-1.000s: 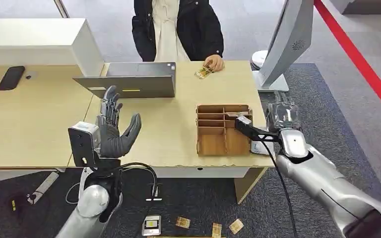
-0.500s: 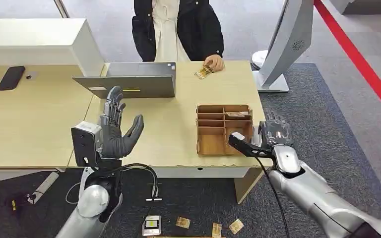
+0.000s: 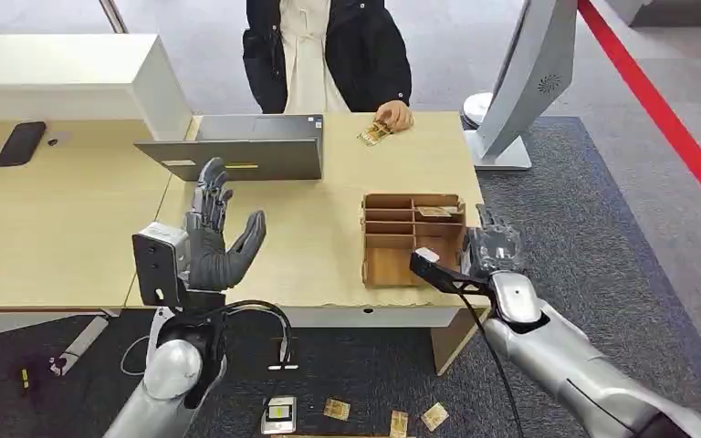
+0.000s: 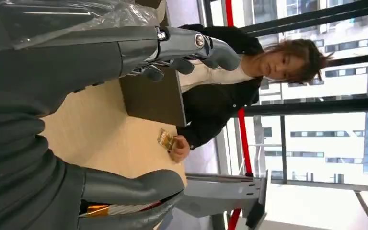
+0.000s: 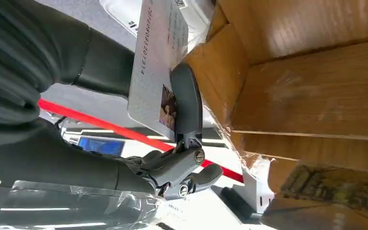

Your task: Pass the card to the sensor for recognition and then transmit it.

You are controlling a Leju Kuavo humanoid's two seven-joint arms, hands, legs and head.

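While the right hand (image 3: 491, 248) sits at the near right corner of the wooden organiser (image 3: 411, 239), its fingers are mostly lost behind a wrinkled clear plastic wrap in the head view. The right wrist view resolves it: a pale, glossy card (image 5: 157, 67) with a printed number strip and a small photo is pinched between thumb and a grey finger, held just beside the organiser's outer wall; the card's upper end is cut off by the frame. Whether the card touches the wall cannot be told.

Organiser: thin brown board, rectangular compartments, rough cut edges; one far compartment holds a patterned card (image 3: 435, 211), blurred.

Left hand (image 3: 214, 239) is raised over the light wood-grain table (image 3: 55, 228), palm sideways, fingers spread, holding nothing; dark fingers, grey ribbed cover.

At the table's far edge a person's hand (image 3: 395, 114) rests on a gold-patterned card (image 3: 374, 133), detail too small to read. Grey laptop (image 3: 242, 146) open nearby. Several cards on the dark carpet (image 3: 392, 421), partly cropped.
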